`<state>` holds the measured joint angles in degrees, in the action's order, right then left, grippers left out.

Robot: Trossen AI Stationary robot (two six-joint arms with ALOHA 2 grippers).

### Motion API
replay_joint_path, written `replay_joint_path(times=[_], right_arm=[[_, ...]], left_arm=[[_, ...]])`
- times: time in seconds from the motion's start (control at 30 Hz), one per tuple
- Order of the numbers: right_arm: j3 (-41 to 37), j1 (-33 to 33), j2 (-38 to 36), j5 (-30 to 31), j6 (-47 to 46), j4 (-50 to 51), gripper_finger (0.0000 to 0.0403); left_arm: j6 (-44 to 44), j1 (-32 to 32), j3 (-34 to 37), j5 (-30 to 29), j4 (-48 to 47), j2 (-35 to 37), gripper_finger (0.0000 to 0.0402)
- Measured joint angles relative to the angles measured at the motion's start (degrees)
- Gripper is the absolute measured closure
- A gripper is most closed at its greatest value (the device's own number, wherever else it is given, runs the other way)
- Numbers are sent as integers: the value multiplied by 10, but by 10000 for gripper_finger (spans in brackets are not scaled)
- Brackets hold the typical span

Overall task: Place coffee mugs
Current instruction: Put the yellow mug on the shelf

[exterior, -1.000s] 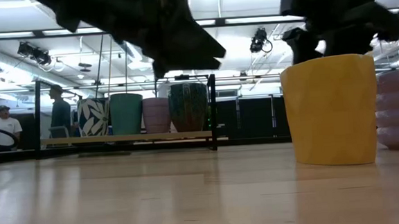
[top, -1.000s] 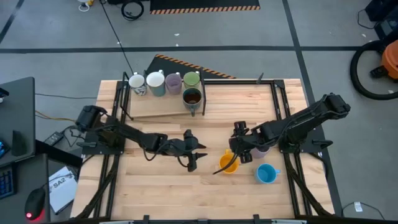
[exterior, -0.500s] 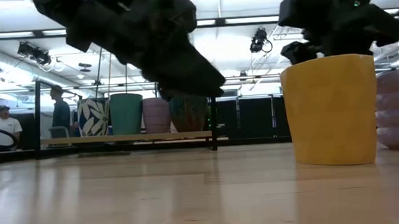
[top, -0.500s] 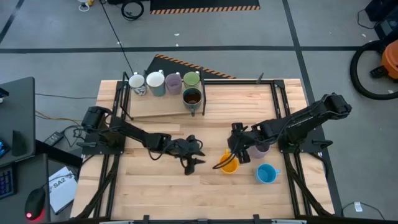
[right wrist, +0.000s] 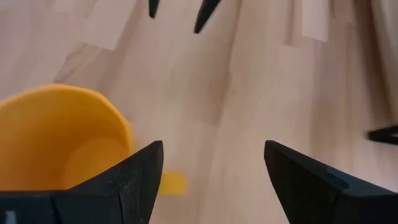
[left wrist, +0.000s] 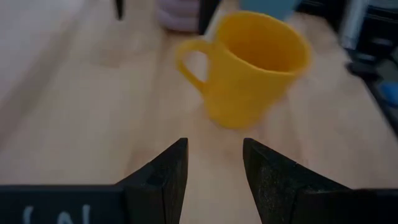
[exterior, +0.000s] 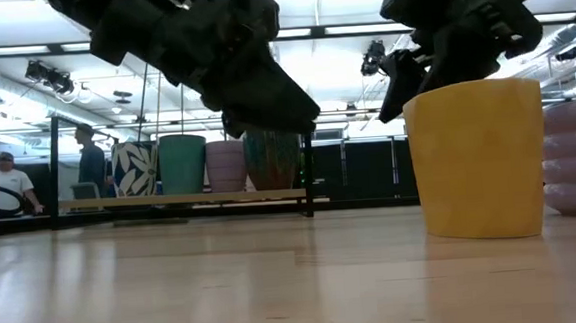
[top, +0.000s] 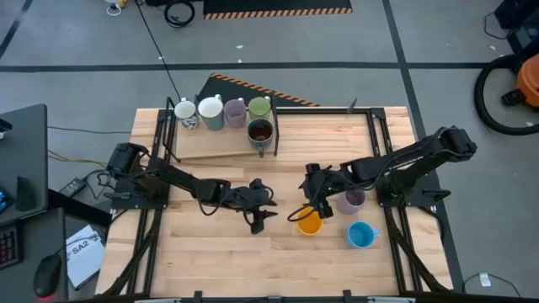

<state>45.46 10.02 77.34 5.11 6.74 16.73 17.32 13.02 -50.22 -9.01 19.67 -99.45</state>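
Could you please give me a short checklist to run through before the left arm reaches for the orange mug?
1. Left gripper open, facing the orange mug: ok, the fingers are apart with the mug straight ahead.
2. Orange mug upright on the table: ok, standing on its base in the low view.
3. Handle reachable: ok, it points toward the back of the table.
4. Right gripper away from the mug: not ok, it hangs open right above the rim.
5. Neighbouring mugs apart: ok, the lilac mug and blue mug stand on the far side from the left gripper.
6. Room on the tray beside the five mugs: ok.
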Motion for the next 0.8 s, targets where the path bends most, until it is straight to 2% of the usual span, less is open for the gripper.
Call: replay_joint_path(times=[0.17, 0.3, 0.43, 0.6, 0.8], right_arm=[[40, -4, -6, 12, 0, 102, 118], [34, -5, -5, 12, -20, 162, 118], [11, -5, 1, 8, -25, 141, 118], [-9, -13, 13, -17, -22, 61, 118], [-14, -20, 47, -33, -3, 12, 118]], left_arm=[[-15, -1, 0, -32, 54, -28, 242], [-20, -1, 0, -48, 79, -46, 242], [-21, -1, 0, -34, 75, -48, 242], [-15, -1, 0, 9, 40, -30, 242], [-3, -1, 0, 14, 4, -13, 242]])
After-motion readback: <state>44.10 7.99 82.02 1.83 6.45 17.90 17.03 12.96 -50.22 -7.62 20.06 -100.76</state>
